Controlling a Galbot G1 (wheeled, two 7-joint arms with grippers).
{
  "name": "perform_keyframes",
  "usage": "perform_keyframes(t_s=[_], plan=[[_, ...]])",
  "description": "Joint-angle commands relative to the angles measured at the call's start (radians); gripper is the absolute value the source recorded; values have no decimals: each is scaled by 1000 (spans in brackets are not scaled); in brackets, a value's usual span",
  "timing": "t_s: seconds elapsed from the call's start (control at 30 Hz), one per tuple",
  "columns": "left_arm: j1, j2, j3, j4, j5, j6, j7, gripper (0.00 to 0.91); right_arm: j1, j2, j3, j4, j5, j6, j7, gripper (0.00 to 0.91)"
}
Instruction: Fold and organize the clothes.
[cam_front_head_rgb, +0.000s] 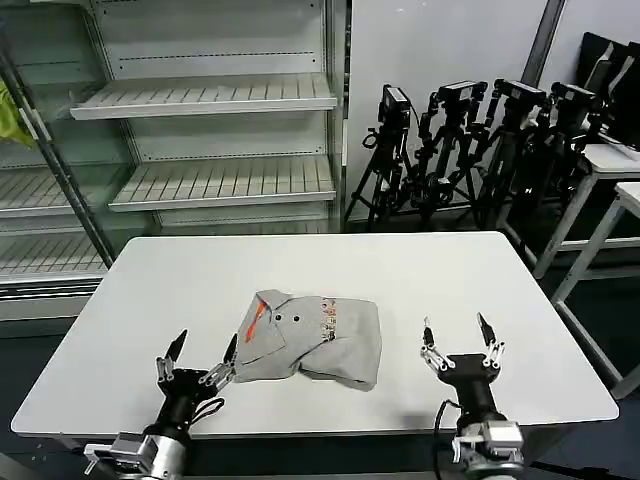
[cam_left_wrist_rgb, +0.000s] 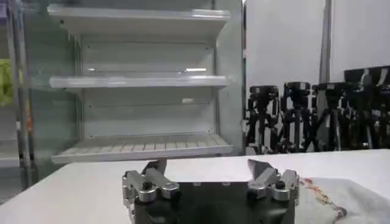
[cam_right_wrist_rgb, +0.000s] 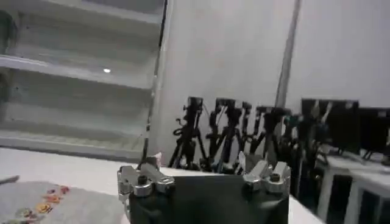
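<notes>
A light grey T-shirt (cam_front_head_rgb: 318, 338) lies folded into a compact bundle near the middle of the white table (cam_front_head_rgb: 420, 270), with an orange-red mark and a small colourful print on top. Its edge shows in the left wrist view (cam_left_wrist_rgb: 341, 198) and the right wrist view (cam_right_wrist_rgb: 42, 204). My left gripper (cam_front_head_rgb: 203, 356) stands open just left of the shirt, above the table's front edge, holding nothing. On the shirt's other side my right gripper (cam_front_head_rgb: 458, 336) is open too and well apart from the fabric.
Empty white shelves (cam_front_head_rgb: 220, 180) stand behind the table at the left. A row of black tripods with cameras (cam_front_head_rgb: 470, 150) stands behind at the right. A yellow-green cloth (cam_front_head_rgb: 10, 115) hangs at the far left. White side tables (cam_front_head_rgb: 610, 200) stand at the right.
</notes>
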Motion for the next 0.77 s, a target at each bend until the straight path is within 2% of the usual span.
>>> perform_keyframes(t_s=[0.03,0.27,0.43,0.57,0.77], plan=[[22,-12,-1,-17,8,17,19,907,-111,67,-2,42,-171,90,3,907],[28,-7,-12,-14,20,39,56,907,-114,71,-5,43,-114,48,13,907],[25,-2,-18,0,20,40,64,907,-100,74,5,21,-94,59,32,907],[27,-3,-18,1,21,41,69,907,-98,79,19,4,-63,56,-20,907],[48,-6,-19,-26,22,41,78,907,-105,101,12,7,-71,41,-30,907]])
